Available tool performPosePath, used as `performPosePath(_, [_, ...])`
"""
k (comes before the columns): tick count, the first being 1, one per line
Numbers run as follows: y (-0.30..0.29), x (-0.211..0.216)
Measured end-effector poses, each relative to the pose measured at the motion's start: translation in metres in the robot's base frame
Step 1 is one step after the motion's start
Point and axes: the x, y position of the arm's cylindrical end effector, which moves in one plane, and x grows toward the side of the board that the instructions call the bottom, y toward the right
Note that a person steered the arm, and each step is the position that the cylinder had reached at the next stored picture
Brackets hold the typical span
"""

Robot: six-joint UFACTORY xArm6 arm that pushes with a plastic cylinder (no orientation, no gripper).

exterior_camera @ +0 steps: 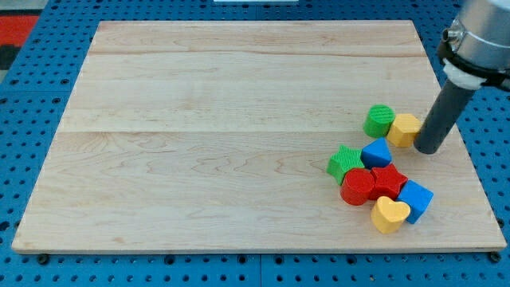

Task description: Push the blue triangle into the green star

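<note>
The blue triangle [377, 153] lies on the wooden board at the view's right, its left side touching the green star [344, 163]. My tip [426, 149] is at the end of the dark rod, just right of the yellow block [404, 129] and up and to the right of the blue triangle, with a small gap to it.
A green round block [379, 120] sits left of the yellow block. Below the triangle are a red cylinder [358, 187], a red star [388, 181], a blue cube [415, 200] and a yellow heart [390, 214]. The board's right edge [466, 151] is close by.
</note>
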Motion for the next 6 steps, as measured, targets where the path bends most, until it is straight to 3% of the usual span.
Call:
performPosePath(2, [-0.006,0.026])
performPosePath(6, [-0.037,0.025])
